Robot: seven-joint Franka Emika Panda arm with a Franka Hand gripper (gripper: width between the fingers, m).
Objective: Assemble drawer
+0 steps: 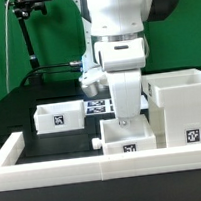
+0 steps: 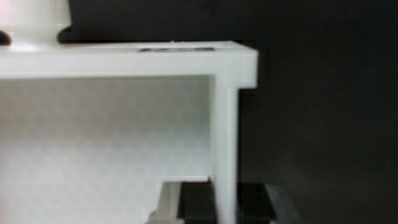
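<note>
Border wall (image 1: pixel 55 166) frontmost; behind, knobbed tray (image 1: pixel 128 139), pincer (image 2: pixel 221 200) inside, pinching its side wall.

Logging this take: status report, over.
Gripper shut on front tray wall. Second tray, housing stand apart. Border wall close beside front tray.

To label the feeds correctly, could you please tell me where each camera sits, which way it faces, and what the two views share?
Exterior view: off the arm, slightly above the table, looking over the low border wall at the tall housing and knobbed tray; the arm shows centrally.
Wrist view: on the wrist, looking along the jaws at that tray's thin wall; only dark jaw tips show, flanking it.
Shared: the knobbed tray under the arm.
</note>
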